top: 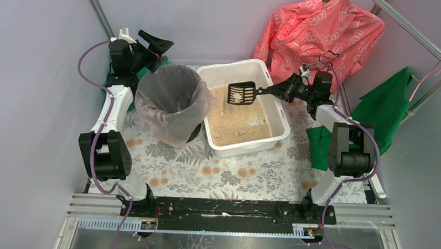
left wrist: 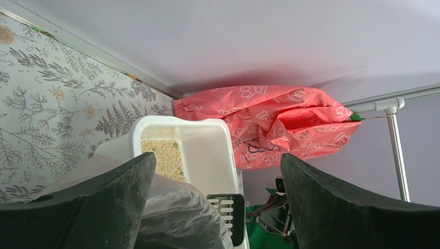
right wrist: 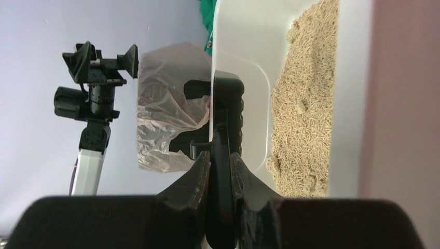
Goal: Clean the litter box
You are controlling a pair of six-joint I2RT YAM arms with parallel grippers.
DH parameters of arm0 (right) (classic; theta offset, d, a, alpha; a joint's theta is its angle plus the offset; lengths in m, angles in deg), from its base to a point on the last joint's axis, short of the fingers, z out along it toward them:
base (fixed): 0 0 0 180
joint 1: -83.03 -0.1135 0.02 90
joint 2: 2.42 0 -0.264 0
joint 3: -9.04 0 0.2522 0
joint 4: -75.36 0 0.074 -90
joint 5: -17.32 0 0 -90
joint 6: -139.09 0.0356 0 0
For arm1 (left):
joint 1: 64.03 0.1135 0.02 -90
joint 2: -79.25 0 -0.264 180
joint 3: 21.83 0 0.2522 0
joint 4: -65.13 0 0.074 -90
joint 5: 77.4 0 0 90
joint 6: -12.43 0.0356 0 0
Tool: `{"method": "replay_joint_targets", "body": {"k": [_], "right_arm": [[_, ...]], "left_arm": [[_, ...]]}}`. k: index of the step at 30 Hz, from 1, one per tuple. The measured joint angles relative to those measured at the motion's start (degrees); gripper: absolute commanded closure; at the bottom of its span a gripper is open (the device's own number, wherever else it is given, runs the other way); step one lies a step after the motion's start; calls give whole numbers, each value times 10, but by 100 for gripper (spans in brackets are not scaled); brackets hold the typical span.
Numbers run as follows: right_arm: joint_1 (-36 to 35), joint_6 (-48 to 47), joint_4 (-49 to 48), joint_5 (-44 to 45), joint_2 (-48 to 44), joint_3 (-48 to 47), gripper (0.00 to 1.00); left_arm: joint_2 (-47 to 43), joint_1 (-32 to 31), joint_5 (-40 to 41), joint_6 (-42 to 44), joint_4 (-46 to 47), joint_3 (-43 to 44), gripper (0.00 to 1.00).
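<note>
Where the table (top: 205, 171) is covered by a flowered cloth, the litter box (top: 249, 146) is found standing toward the far edge, a little right of the middle. It is partly filled with tan litter (top: 238, 122), heaped unevenly and lying thinner toward the far end.

A black slotted scoop (top: 241, 93) is held over the far left part of the box, above the litter. Pale matter is seen at its head; whether it lies in the scoop or shows through the slots cannot be told. The handle is clamped between the fingers of the right claw (top: 275, 91), which is closed tightly on it. This is confirmed in the right wrist view, where the right claw (right wrist: 220, 161) is seen pressed against both sides of the handle.

A black bin lined with a clear bag (top: 168, 122) stands just beside the box on its left. Contact between the two cannot be judged.

The left claw (top: 154, 44) is raised near the far left corner, beyond the bin, with its jaws spread fully apart and nothing between them.

A pink garment (top: 321, 34) hangs at the far right corner, and green cloth (top: 385, 108) is draped along the right edge.
</note>
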Motion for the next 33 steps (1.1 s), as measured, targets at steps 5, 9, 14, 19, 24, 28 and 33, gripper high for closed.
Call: {"method": "replay_joint_targets", "body": {"k": [5, 9, 14, 19, 24, 28, 33], "right_arm": [[10, 9, 7, 3, 0, -18, 100], [9, 23, 6, 3, 0, -62, 100], [8, 29, 16, 3, -7, -125, 100], [-1, 39, 19, 4, -13, -181, 100], [-46, 55, 22, 7, -10, -242, 100], [-88, 64, 21, 9, 6, -299, 100], [-137, 65, 31, 18, 51, -377, 100]], "left_arm": [[0, 0, 0, 0, 0, -3, 2], [0, 0, 0, 0, 1, -5, 2], [-1, 0, 0, 0, 6, -15, 2], [-1, 0, -2, -1, 9, -17, 2], [-1, 0, -3, -1, 9, -17, 2], [-1, 0, -3, -2, 10, -17, 2], [-1, 0, -3, -6, 13, -17, 2]]}}
